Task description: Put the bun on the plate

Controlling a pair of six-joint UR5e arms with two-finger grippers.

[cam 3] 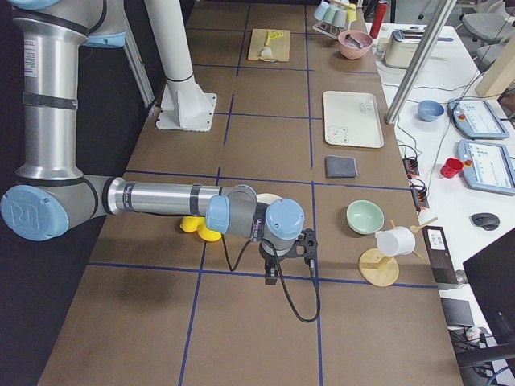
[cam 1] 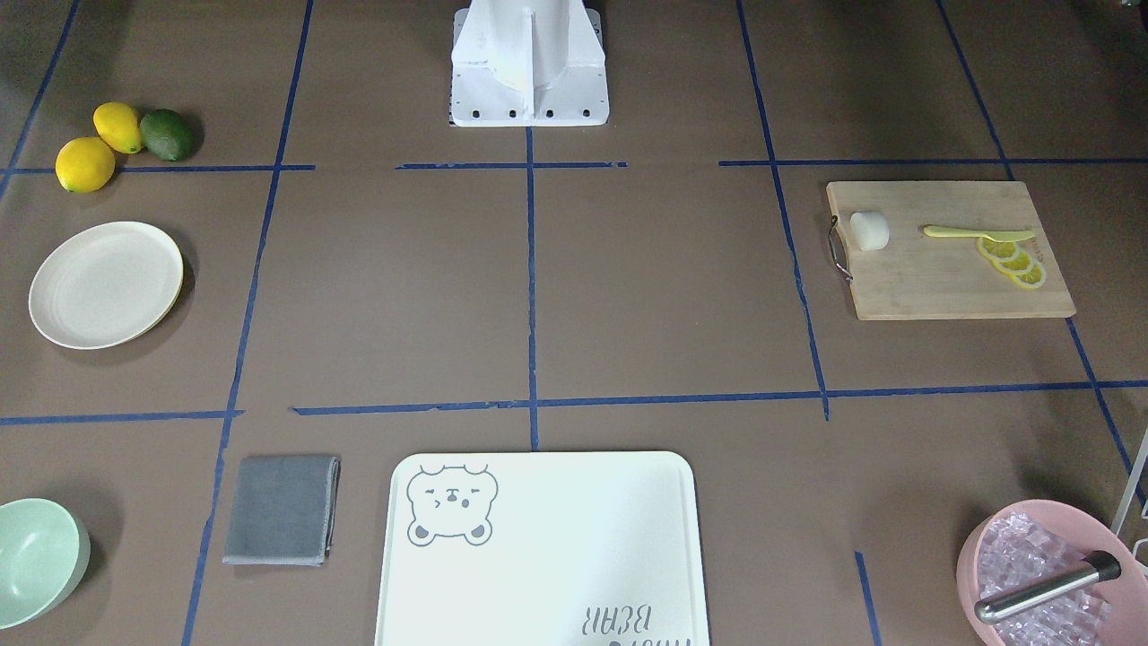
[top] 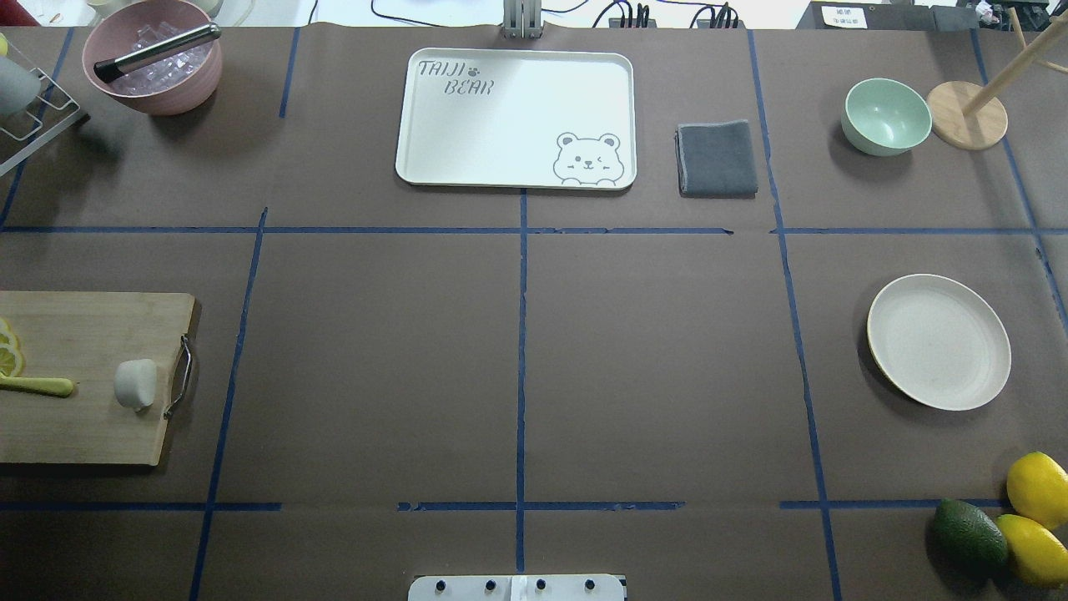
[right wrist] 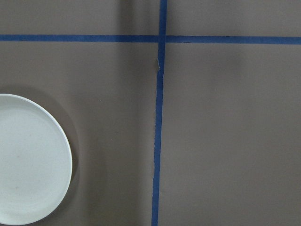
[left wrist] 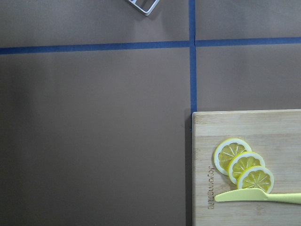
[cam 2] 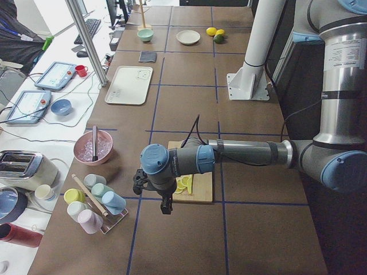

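Observation:
The small white bun (cam 1: 868, 231) (top: 135, 384) lies on the handle end of a wooden cutting board (cam 1: 942, 287). Far across the table, the cream-white plate (cam 1: 106, 283) (top: 939, 341) (right wrist: 28, 160) sits bare. Neither gripper shows in the overhead or front view. In the exterior left view my left gripper (cam 2: 165, 206) hangs over the board's outer end, away from the bun; it is open. In the exterior right view my right gripper (cam 3: 273, 275) hovers just beyond the plate, also open. The left wrist view does not show the bun.
Lemon slices (left wrist: 242, 165) and a yellow knife (cam 1: 973, 234) share the board. A bear-printed tray (top: 517, 117), grey cloth (top: 717, 159), mint bowl (top: 886, 115), pink ice bowl (top: 154, 63), two lemons (cam 1: 99, 148), an avocado (cam 1: 167, 135) and a wooden stand (top: 968, 113) ring the table.

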